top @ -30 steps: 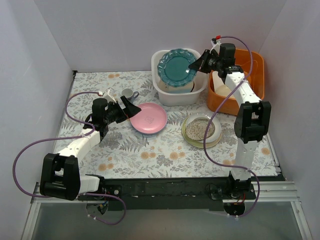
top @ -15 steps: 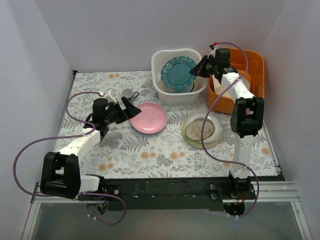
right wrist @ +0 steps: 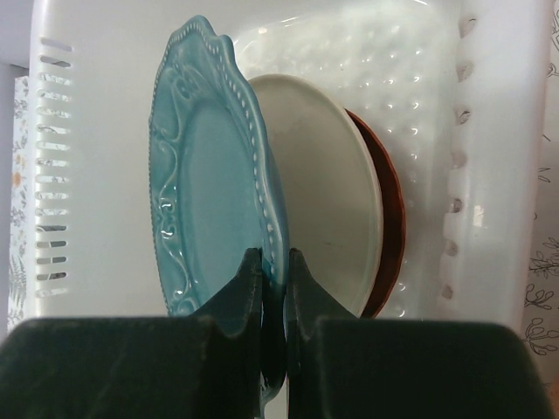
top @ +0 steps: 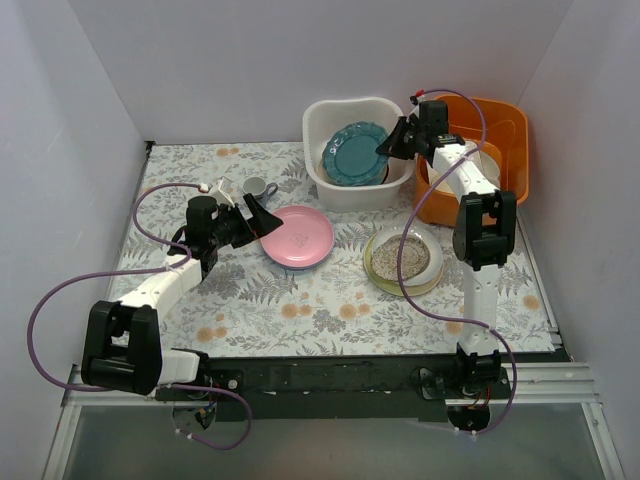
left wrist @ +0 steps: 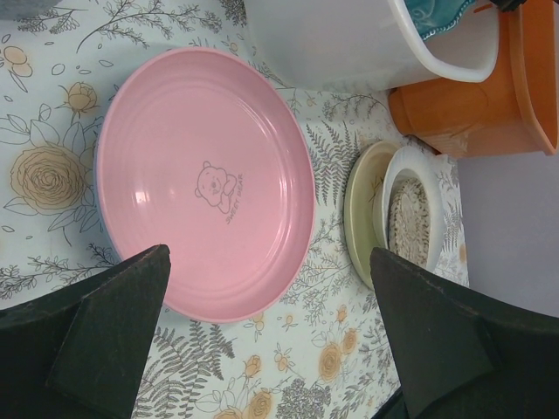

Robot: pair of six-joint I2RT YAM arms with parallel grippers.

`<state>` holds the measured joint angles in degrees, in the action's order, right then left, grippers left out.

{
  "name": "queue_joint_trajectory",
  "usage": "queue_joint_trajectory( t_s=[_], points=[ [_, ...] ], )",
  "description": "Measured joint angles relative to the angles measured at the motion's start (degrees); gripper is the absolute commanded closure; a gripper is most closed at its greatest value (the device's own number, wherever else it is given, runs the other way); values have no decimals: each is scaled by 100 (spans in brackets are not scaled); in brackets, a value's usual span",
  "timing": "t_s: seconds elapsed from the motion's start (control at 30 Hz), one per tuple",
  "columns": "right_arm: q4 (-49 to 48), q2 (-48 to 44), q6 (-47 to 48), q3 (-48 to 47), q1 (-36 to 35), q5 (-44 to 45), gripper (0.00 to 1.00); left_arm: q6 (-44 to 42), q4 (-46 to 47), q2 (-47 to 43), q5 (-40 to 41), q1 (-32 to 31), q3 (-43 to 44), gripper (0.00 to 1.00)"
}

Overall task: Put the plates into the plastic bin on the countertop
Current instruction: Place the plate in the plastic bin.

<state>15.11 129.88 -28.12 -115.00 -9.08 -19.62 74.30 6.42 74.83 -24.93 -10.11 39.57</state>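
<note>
My right gripper is shut on the rim of the scalloped teal plate, holding it tilted inside the white plastic bin. In the right wrist view the gripper pinches the teal plate, with a pearly white plate and a red plate behind it in the bin. My left gripper is open beside the left rim of the pink plate on the countertop. In the left wrist view the pink plate lies flat ahead of the open gripper.
A stack with a speckled beige plate on a cream-green plate lies right of the pink plate. An orange tub stands right of the bin. A small grey cup sits behind the left gripper. White walls enclose the workspace.
My right gripper has lowered the teal plate from above the bin's rim down into the bin. The left arm has stayed still.
</note>
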Motion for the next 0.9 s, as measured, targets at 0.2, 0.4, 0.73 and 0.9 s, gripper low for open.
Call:
queue_joint_trajectory(
  t_s=[0.2,0.4,0.73,0.9],
  points=[
    [192,37,208,-105,-70,190,99,-4,0,2,-2,2,0,2],
    [293,37,367,-129,-109,306,98,-20,0,24,-17,0,2,2],
    [645,46,437,-264,-118,278,57,-42,0,48,-20,0,2,2],
    [756,46,457,-455,-107,275,43,-46,0,48,-20,0,2,2]
  ],
)
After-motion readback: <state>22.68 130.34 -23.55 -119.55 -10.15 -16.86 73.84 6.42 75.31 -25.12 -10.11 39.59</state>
